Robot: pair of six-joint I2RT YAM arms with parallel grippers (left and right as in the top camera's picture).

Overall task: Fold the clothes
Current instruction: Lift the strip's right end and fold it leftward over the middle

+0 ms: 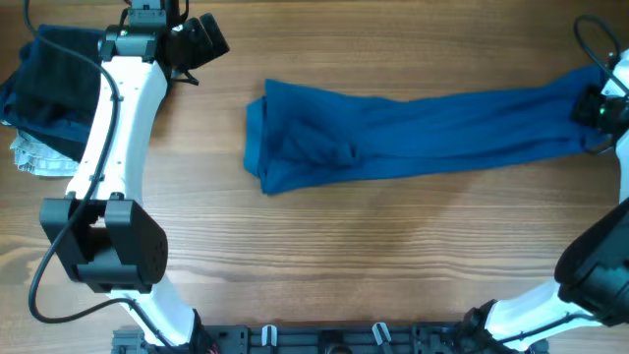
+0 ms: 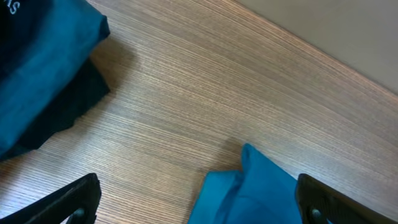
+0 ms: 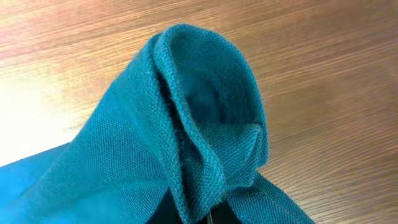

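Across the middle of the pale wood-grain table (image 1: pixel 324 246), overhead view: one large, plain mid-blue T-shirt (image 1: pixel 413 128) of soft fabric, drawn out into a long, narrow band that ran from a doubled-over left end near the table's centre to the right edge. At that right end the black right gripper (image 1: pixel 596 110) met the cloth; this view did not show how its fingers stood. The right wrist view supplied that detail: a ridge of knitted blue fabric (image 3: pixel 205 118) stood up in a rounded peak and gathered to a tight pinch at the bottom of the frame, the fingers pressed together on it and almost wholly hidden under the cloth. At the far left corner, overhead: the black left gripper (image 1: pixel 201 41) on its white arm, well apart from the T-shirt, beside a heap of darker navy and black folded garments (image 1: pixel 44 74) with a small whitish-grey patterned cloth (image 1: pixel 34 157) beneath. The left wrist view alone showed its two black fingers (image 2: pixel 74 199) spread wide, holding nothing, with bare table between them and a corner of the T-shirt in the gap. That view also showed white lettering on one folded garment, which the overhead view did not resolve.
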